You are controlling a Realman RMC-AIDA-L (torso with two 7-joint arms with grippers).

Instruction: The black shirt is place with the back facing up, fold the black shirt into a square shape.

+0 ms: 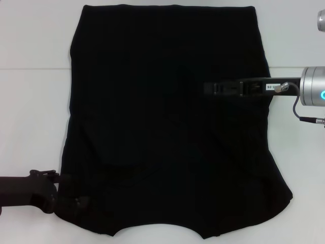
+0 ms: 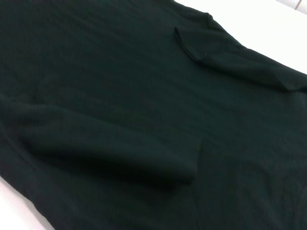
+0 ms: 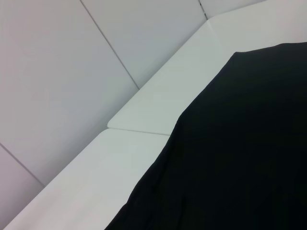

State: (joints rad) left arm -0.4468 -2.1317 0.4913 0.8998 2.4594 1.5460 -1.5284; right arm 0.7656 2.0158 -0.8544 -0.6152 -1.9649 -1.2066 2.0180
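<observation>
The right gripper [image 1: 210, 88] reaches in from the right side over the middle of the black shirt [image 1: 152, 127], its dark fingers raised above the cloth and pointing toward the robot's left; black on black, whether they are spread or closed cannot be told, nor whether they pinch any fabric. The left gripper [image 1: 76, 201] sits at the near left corner of the shirt, right at the cloth's edge, and its fingers too are faint against the dark fabric, but they are open. The shirt lies spread flat on the white table [image 1: 30, 101], plain side up, its straight hem at the far edge and the curved neckline at the near edge, with both sleeves already folded inward over the body, as the left wrist view shows in two flaps [image 2: 110, 148] lying on the cloth. The right wrist view shows one edge of the shirt [image 3: 230, 143] on the table top [image 3: 144, 110], with the pale panelled wall [image 3: 72, 62] beyond.
</observation>
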